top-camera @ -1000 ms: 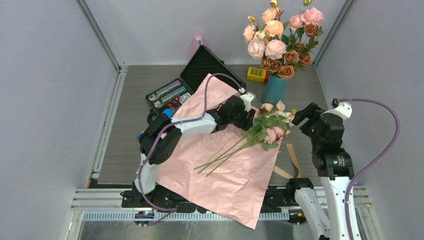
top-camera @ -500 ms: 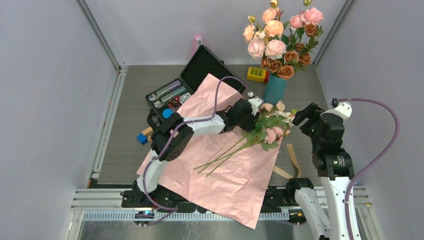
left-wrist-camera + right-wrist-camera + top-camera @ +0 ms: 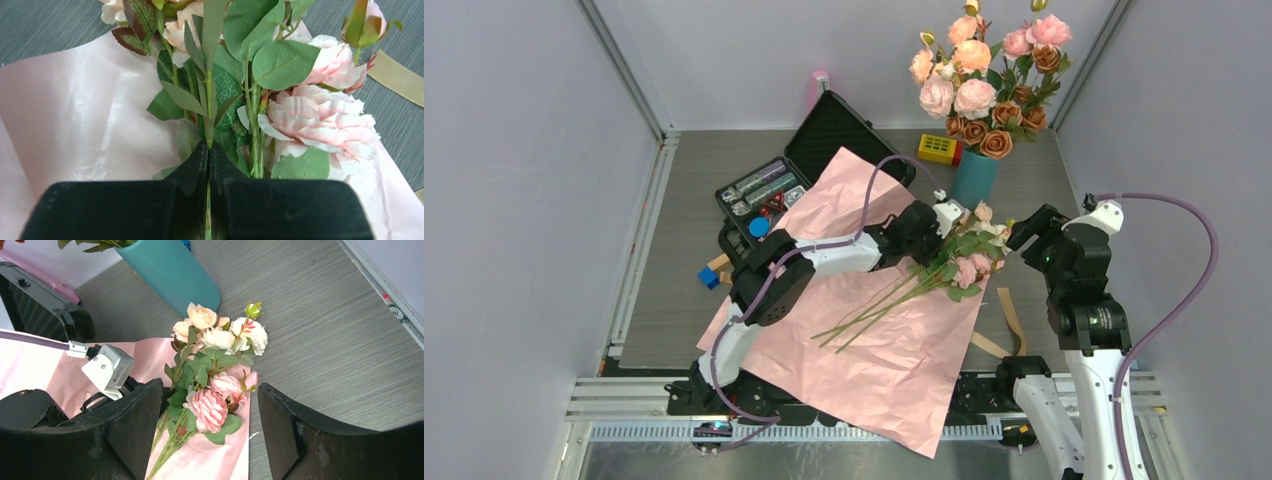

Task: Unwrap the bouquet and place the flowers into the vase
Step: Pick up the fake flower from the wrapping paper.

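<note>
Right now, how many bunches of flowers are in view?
2. The big bunch stands in the teal vase at the far side. The small bunch lies mostly on the pink paper, one stem pinched in the left tool. No other shows.

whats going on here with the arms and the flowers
Two robot arms are partway through putting flowers in a vase. The pink wrapping paper lies spread open on the table, with the flowers lying on it. The left gripper is shut on a stem just below the leaves. The right gripper hangs open beside the blooms, holding nothing. The vase stands behind, holding a bigger bunch of roses.
</note>
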### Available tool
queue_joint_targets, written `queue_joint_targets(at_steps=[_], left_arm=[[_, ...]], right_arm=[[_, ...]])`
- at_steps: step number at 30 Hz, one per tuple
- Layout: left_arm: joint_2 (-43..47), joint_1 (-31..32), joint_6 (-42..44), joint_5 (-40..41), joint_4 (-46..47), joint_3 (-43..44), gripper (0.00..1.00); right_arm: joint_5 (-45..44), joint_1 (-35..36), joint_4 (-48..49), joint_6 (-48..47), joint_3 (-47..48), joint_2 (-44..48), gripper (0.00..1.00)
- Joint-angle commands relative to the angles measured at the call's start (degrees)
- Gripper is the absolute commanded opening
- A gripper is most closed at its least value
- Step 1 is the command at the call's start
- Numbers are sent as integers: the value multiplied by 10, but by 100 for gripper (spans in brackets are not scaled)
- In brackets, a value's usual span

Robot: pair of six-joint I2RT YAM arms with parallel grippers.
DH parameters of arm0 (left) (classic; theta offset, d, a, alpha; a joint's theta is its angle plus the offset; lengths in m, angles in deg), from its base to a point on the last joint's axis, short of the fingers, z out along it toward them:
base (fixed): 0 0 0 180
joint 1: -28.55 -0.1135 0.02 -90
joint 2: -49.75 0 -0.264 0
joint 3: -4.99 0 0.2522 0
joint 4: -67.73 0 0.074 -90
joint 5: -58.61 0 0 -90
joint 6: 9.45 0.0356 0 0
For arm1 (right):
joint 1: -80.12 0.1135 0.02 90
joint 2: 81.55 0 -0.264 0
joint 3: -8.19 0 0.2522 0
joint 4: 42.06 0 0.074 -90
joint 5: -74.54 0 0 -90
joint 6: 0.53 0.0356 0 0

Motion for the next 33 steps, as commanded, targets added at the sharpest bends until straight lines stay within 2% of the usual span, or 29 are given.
queue_joint_targets(at_steps=[1,12,23,27,30,33], left_arm=[[62,4,6,-26,47,-20,0],[207,6,-44,-4,97,-115,0],[397,6,-156,25,90,-271,0],[467,6,-206,59,90,-339,0],[517,6,-241,48,87,-385,0],[572,7,-279,15,103,-430,0]], right_arm=[[4,-1,13,-4,14,-3,75],[3,-1,-13,4,51,1,77],[105,-1,-85,21,66,29,85],[281,-1,-88,18,79,28,87],[423,-1,-79,39,84,18,87],[485,-1,-49,94,66,22,86]])
